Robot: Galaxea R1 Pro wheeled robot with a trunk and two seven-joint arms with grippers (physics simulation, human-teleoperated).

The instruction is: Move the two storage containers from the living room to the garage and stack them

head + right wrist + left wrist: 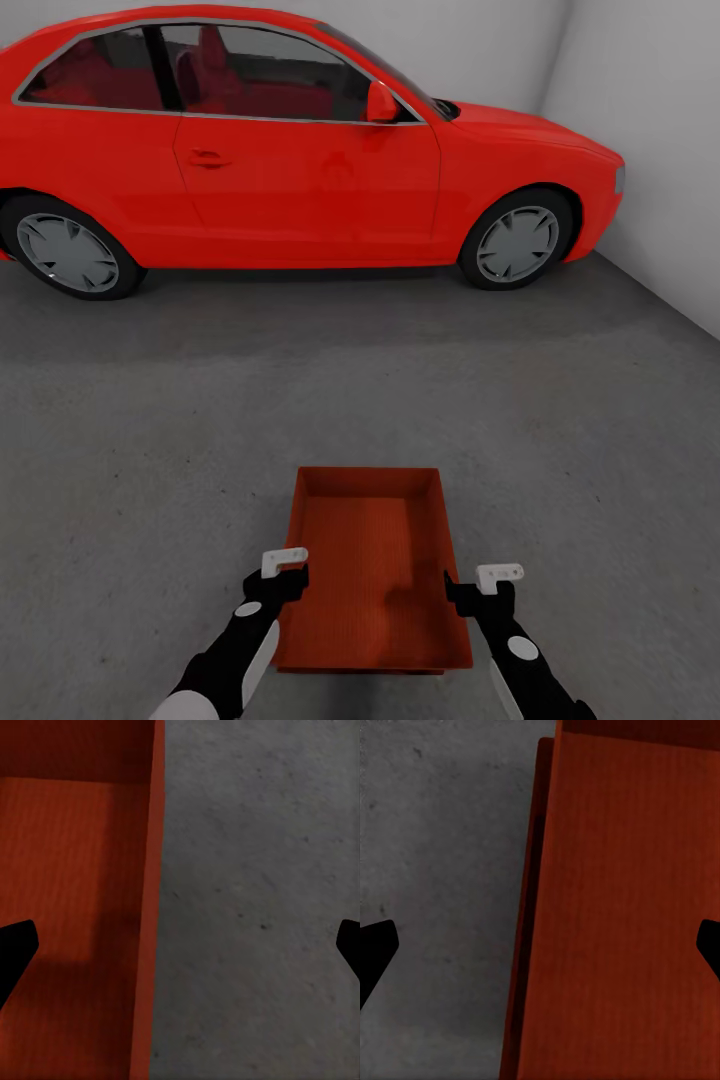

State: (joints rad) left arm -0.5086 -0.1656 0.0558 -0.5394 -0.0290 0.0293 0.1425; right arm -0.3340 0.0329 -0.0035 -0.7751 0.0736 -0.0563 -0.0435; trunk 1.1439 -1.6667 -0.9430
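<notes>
One orange-red open-topped storage container (372, 560) lies on top of another on the dark grey concrete floor (150, 450) of the garage, empty inside. My left gripper (287, 572) stands open over its left long wall, and in the left wrist view that wall (529, 945) runs between the two dark fingertips (376, 949). At the opposite long wall my right gripper (478, 585) is open too, with the wall (150, 945) between its fingertips (15, 945). Neither gripper is closed on the wall.
A red car (300, 150) stands side-on across the back of the garage. A white-grey wall (650, 120) closes the right side. Bare concrete stretches between the car and the container and on both sides of it.
</notes>
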